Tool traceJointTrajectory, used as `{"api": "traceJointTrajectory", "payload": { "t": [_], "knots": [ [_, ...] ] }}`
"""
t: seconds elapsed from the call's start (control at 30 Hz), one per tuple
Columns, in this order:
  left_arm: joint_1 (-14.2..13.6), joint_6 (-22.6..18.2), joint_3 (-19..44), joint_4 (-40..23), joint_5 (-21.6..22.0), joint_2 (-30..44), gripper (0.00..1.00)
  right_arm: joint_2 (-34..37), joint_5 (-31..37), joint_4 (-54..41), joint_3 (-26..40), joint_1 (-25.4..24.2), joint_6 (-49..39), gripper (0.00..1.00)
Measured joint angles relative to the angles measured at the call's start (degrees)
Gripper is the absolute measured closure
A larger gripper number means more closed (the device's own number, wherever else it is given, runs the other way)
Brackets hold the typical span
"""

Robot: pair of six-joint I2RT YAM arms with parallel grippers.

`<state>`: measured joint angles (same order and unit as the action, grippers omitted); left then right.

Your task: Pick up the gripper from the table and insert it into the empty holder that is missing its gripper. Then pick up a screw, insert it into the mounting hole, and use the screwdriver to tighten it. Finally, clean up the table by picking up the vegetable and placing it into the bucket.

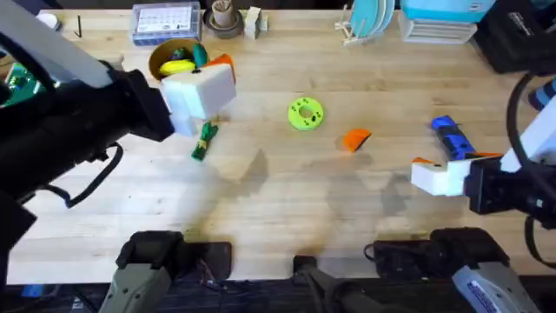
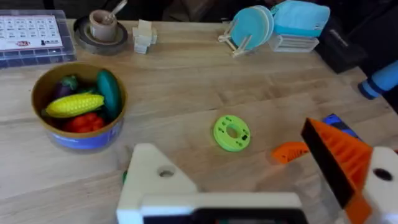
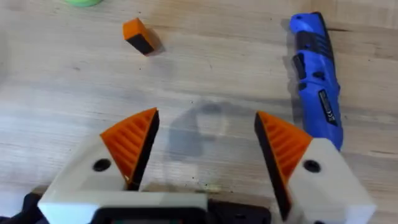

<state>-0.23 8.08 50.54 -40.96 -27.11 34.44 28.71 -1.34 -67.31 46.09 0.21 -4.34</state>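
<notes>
The small orange ribbed plastic wedge gripper (image 1: 356, 139) lies on the wooden counter (image 1: 278, 209), long axis roughly left-right, between the green round disc with holes (image 1: 305, 114) and the blue pen-shaped screwdriver (image 1: 451, 136). Right end effector (image 3: 205, 146) gapes wide, empty. Left end effector (image 2: 261, 180) wide, one white holder (image 2: 155, 180) bare

The worktop (image 1: 278, 217) is seen to be pale wood, matt, with grain and plank seams. The screwdriver (image 3: 317, 78) is cased in glossy blue plastic with black ribbed inlays. The loose gripper (image 3: 138, 35) is matt orange plastic with a dark face. White matt printed plastic forms the holders, one (image 2: 158, 186) bare; ribbed orange pads (image 3: 134, 140) are fitted on others. The bucket (image 2: 79, 106) and green disc (image 2: 231, 132) appear smooth plastic.
</notes>
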Motion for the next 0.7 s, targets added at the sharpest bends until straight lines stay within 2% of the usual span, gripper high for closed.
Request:
{"api": "traceJointTrajectory", "payload": {
  "t": [0.13,0.33,0.47,0.7],
  "knots": [
    [0.0,3.4,0.0,-0.3,-0.1,0.0,0.009,0.0,0.0,0.0,0.0,0.0,0.0,0.019],
    [0.0,5.5,-0.1,1.1,-0.1,0.0,0.009,0.0,0.0,0.0,0.0,0.0,0.0,0.019],
    [0.0,5.9,-0.1,6.4,1.3,0.0,0.009,0.0,0.0,0.0,0.0,0.0,0.0,0.019],
    [-1.2,5.0,-0.5,10.8,4.5,0.4,0.009,0.0,0.0,0.0,0.0,0.0,0.0,0.019]
  ]
}}
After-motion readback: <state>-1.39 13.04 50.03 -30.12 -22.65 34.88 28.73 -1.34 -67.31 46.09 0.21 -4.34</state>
